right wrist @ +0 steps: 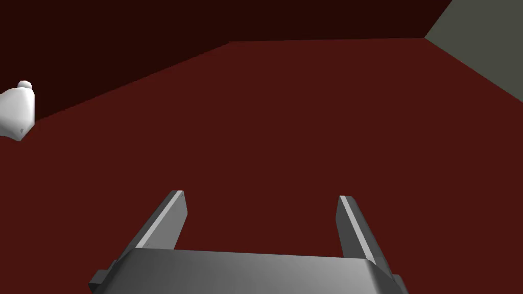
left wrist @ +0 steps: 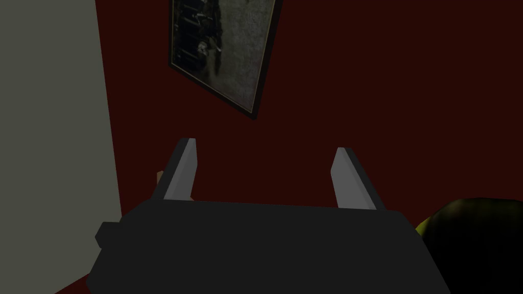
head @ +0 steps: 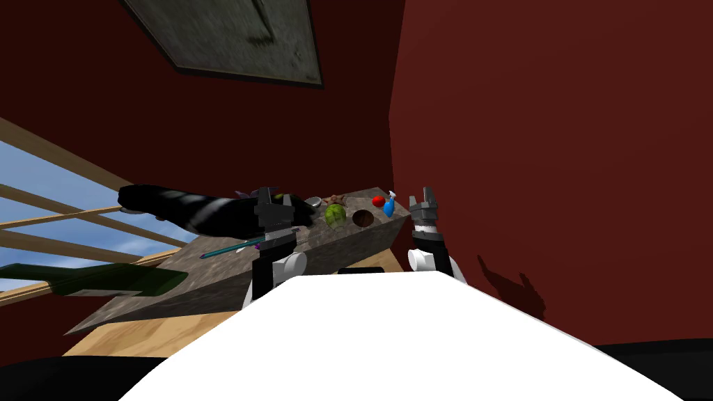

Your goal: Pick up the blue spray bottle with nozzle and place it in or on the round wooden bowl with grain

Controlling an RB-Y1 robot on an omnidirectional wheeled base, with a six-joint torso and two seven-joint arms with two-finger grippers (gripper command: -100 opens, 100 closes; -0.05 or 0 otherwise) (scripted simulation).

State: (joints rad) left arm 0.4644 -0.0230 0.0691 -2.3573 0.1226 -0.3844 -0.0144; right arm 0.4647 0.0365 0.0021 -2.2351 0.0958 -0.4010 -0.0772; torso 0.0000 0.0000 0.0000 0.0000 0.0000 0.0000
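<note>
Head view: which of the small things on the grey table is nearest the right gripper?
The blue spray bottle; the red ball, brown bowl and green ball lie farther from the right gripper.

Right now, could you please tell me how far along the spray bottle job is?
Nothing is done: the blue spray bottle sits on the counter beside the round brown bowl. In hand: the right end effector is open near the bottle; the left end effector is open too. Left: grasp, lift, place.

No text, label, brand, number or sign can be read anywhere.
</note>
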